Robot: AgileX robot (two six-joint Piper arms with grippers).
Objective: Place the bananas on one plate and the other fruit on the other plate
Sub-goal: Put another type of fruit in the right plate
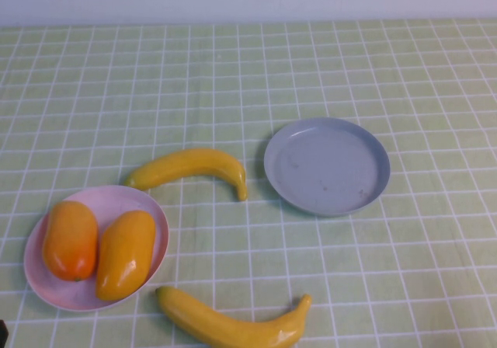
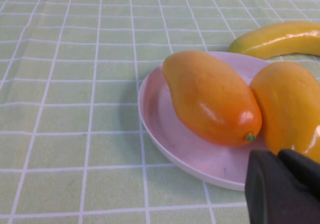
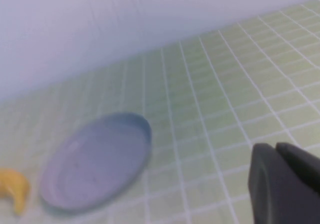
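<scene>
Two mango-like fruits lie side by side on the pale pink plate (image 1: 116, 200) at the front left: the deeper orange one (image 1: 70, 239) and the yellow-orange one (image 1: 124, 253). One banana (image 1: 190, 167) lies on the cloth between the plates. The second banana (image 1: 233, 325) lies near the front edge. The grey-blue plate (image 1: 326, 165) is empty. My left gripper (image 2: 278, 158) is shut and empty, just in front of the pink plate (image 2: 165, 129) and the mangoes (image 2: 210, 101) (image 2: 290, 109). My right gripper (image 3: 276, 150) is shut and empty, well away from the grey-blue plate (image 3: 95, 164).
A green checked cloth (image 1: 388, 270) covers the table, with a white wall behind it. A banana (image 2: 280, 36) shows behind the pink plate in the left wrist view. A banana tip (image 3: 12, 186) shows beside the grey-blue plate in the right wrist view.
</scene>
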